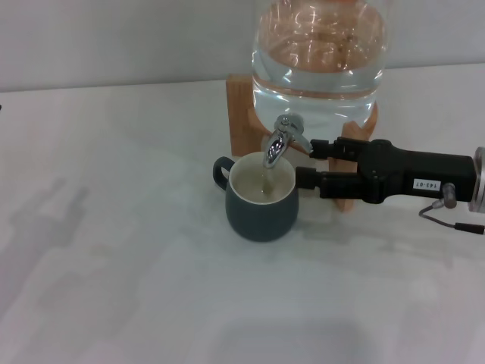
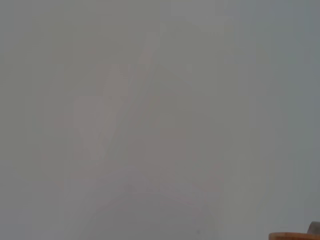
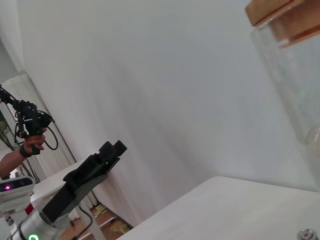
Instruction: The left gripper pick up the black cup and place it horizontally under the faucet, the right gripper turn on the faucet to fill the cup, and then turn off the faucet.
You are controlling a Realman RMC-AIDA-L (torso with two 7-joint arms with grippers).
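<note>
white table: black cup upright under faucet, handle left; right tool apart.

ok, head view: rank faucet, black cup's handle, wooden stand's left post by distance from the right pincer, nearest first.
From the right pincer:
1. Faucet, just off its tips, toward the robot's left.
2. Black cup handle, on the cup's far side.
3. Wooden stand's left post, behind, under the glass jar.
</note>
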